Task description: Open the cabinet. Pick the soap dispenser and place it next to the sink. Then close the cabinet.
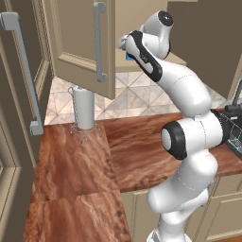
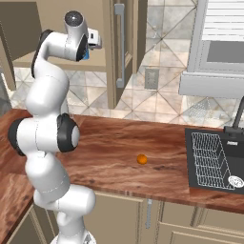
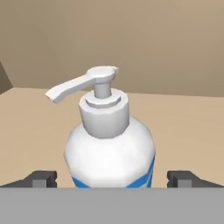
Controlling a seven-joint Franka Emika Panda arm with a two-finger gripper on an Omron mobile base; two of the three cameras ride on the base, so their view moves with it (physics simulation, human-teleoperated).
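The beige cabinet stands open, its left door and right door swung outward. On its shelf stands the soap dispenser, upright, white pump spout pointing left in the hand view. My gripper is open and reaches inside the cabinet. Its fingertips flank the bottle's lower body with a small gap on each side. From the base views a sliver of the blue bottle peeks out beside the hand. The sink with its wire rack lies far right in the counter.
A paper towel roll on a wire stand sits on the wooden counter under the left door. A small orange ball lies mid-counter. The tall brown cabinet stands at the left. A window is above the sink.
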